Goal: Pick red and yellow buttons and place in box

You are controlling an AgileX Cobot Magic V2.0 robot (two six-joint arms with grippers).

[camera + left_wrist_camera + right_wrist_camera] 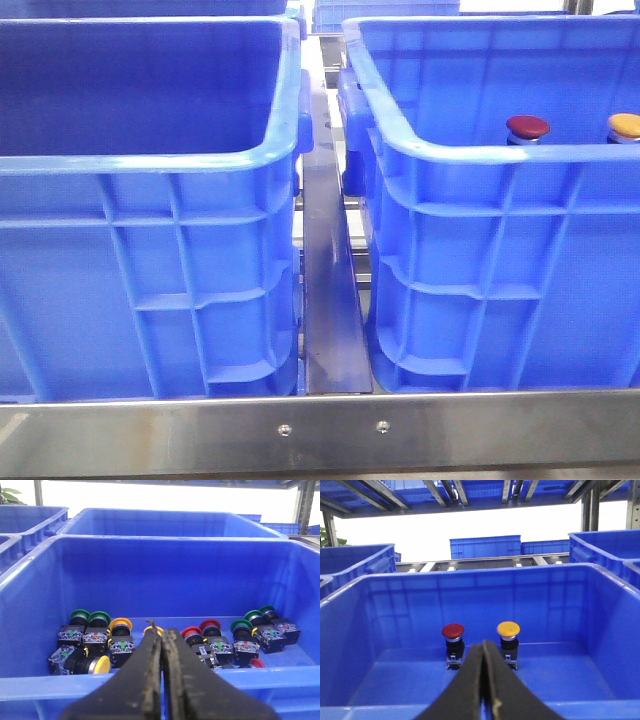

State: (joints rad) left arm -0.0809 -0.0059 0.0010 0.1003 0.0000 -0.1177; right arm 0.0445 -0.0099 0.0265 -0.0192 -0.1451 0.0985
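1. The red button (527,127) and the yellow button (625,125) stand upright, side by side, inside the right blue crate (470,150); I judge the placing is done.
2. The left gripper (162,635) and the right gripper (484,647) have their jaws pressed together, holding nothing.
3. Only the left wrist view shows the spare buttons (95,642) in the left crate (30,575); the front view hides them.
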